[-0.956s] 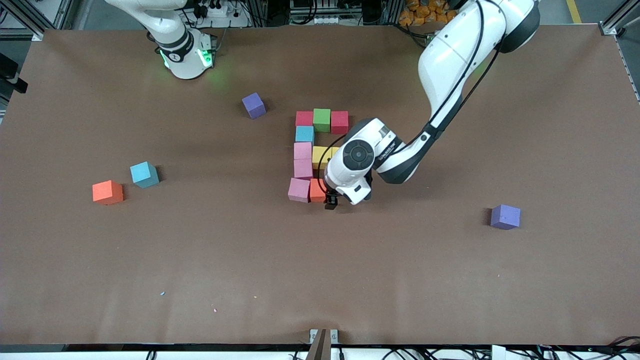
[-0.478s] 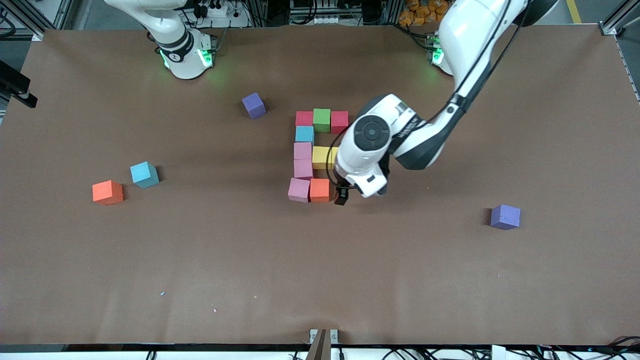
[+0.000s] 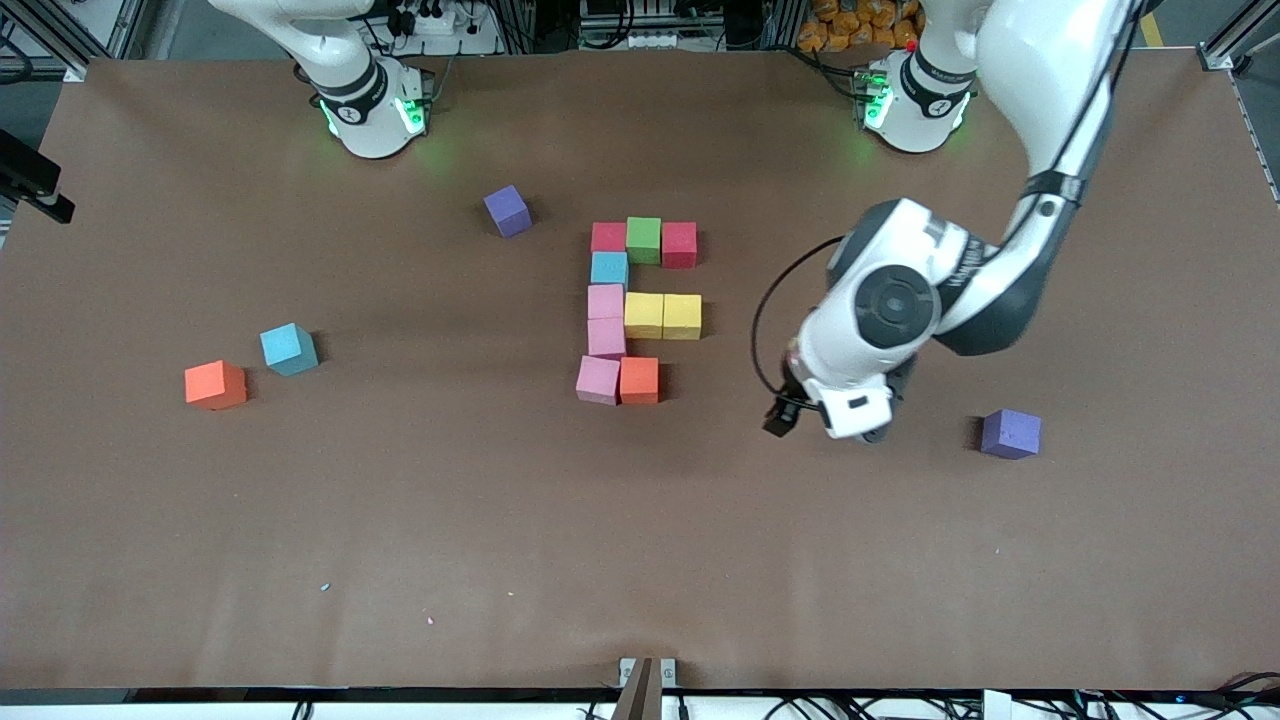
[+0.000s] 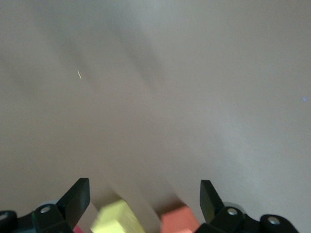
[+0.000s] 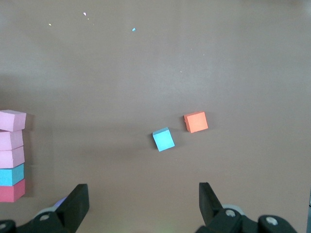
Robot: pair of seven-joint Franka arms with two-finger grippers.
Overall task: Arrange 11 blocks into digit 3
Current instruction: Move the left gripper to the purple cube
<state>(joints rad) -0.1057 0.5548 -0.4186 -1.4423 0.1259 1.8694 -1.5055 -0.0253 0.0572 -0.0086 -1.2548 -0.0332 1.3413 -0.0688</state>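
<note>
Ten matte foam blocks [image 3: 644, 240] touch in rows; both end effectors gape wide, empty.

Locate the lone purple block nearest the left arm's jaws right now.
In the front view, the purple block sits alone on the table toward the left arm's end, beside the open left gripper.

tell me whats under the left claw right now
Only bare brown table. The left claw is open and empty, over the stretch between the orange block of the figure and a loose purple block. The wrist housing hides a small patch beneath it.
</note>
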